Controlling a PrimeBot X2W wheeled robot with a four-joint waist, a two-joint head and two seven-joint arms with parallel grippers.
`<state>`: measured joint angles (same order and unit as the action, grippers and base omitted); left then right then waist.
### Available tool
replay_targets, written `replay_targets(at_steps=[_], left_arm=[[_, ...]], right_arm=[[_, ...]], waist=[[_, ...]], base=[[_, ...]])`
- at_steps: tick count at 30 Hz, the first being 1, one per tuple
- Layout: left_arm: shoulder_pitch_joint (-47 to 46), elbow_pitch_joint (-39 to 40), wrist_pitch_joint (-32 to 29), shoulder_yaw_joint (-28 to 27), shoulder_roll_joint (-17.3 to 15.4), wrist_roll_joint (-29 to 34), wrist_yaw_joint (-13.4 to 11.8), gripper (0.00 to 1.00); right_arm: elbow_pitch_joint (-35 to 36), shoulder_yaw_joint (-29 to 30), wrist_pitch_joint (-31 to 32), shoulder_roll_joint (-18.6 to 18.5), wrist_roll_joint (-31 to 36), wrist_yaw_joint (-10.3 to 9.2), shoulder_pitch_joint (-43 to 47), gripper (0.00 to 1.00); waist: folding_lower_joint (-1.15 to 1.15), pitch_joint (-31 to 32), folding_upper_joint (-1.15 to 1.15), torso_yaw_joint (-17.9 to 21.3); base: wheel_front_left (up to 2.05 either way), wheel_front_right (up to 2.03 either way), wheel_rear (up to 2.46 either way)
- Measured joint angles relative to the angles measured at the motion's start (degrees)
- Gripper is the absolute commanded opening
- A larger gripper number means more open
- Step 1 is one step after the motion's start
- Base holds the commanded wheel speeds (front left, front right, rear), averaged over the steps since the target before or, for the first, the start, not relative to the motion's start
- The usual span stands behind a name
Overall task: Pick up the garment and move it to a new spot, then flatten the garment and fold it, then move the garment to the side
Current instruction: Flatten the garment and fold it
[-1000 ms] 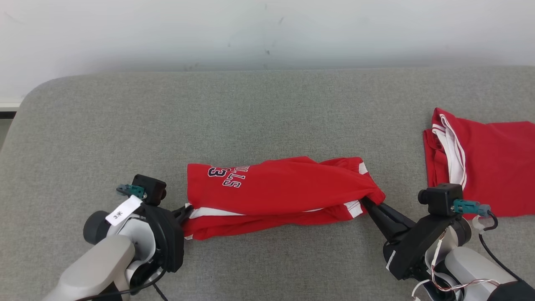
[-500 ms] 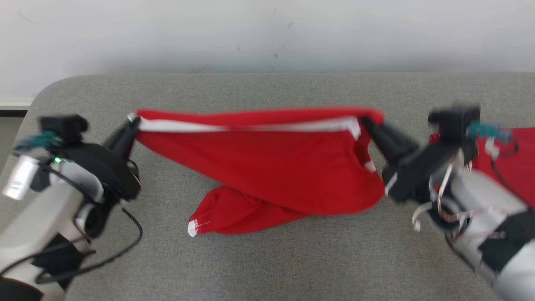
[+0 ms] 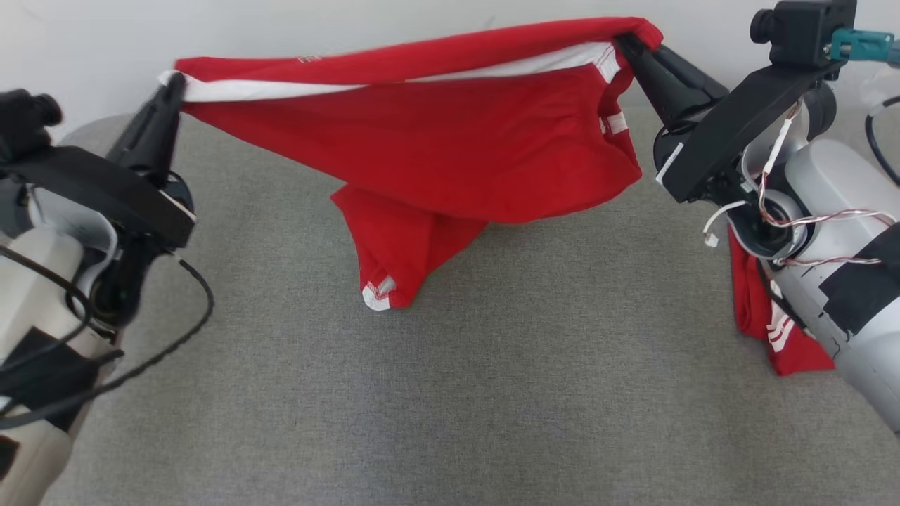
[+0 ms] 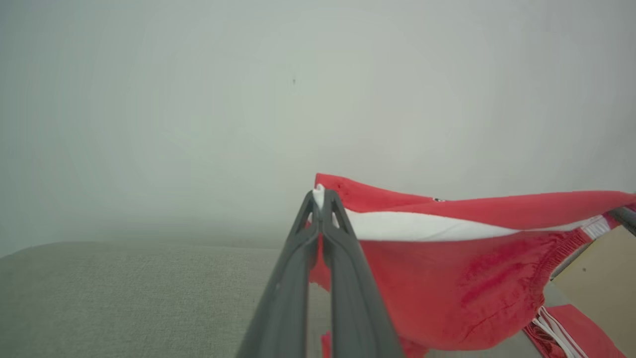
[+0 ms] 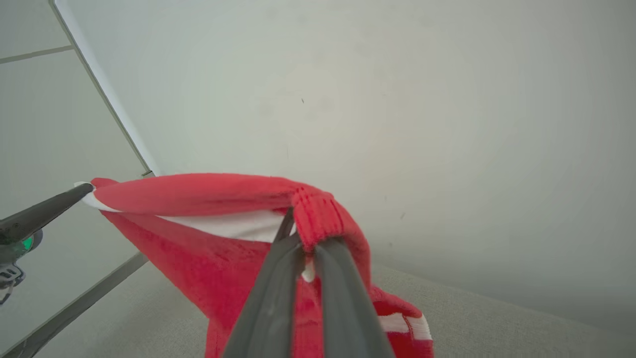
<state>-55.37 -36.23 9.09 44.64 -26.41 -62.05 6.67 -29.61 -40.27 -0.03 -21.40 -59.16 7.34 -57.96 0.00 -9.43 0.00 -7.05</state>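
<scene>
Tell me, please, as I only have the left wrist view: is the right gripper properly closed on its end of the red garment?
Observer: Yes. In the right wrist view the right gripper is shut on the ribbed edge of the red garment.
Operator: Thank you. How low does the cloth hang?
Observer: In the head view one fold dangles below the rest, its white hem lowest and close to the grey surface. I cannot tell whether it touches.
Operator: Is anything beneath the right arm?
Observer: A second garment, also red, lies on that surface, partly under the right forearm.
</scene>
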Motion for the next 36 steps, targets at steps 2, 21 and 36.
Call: replay_targets(at_steps=[2, 21, 36], left_arm=[[1.38, 0.81, 0.44, 0.77, 0.03, 0.08, 0.37, 0.0], [23.05, 8.18, 2.64, 5.12, -2.63, 0.21, -2.41, 0.0], [20.81, 8.62, 3.14, 3.38, -2.05, 0.08, -3.66, 0.0]], right_arm=[[0.1, -1.75, 0.07, -0.24, -1.09, -0.01, 1.03, 0.0], [9.1, -6.43, 5.0, -5.67, -17.51, -0.02, 27.8, 0.0], [-0.29, -11.71, 8.22, -2.9, -8.13, -1.04, 18.06, 1.0]], waist=[[0.0, 0.26, 0.0, 0.14], [-0.01, 1.75, 0.0, 3.31], [0.0, -0.13, 0.0, 3.05]], base=[[0.0, 0.0, 0.0], [0.0, 0.0, 0.0], [0.0, 0.0, 0.0]])
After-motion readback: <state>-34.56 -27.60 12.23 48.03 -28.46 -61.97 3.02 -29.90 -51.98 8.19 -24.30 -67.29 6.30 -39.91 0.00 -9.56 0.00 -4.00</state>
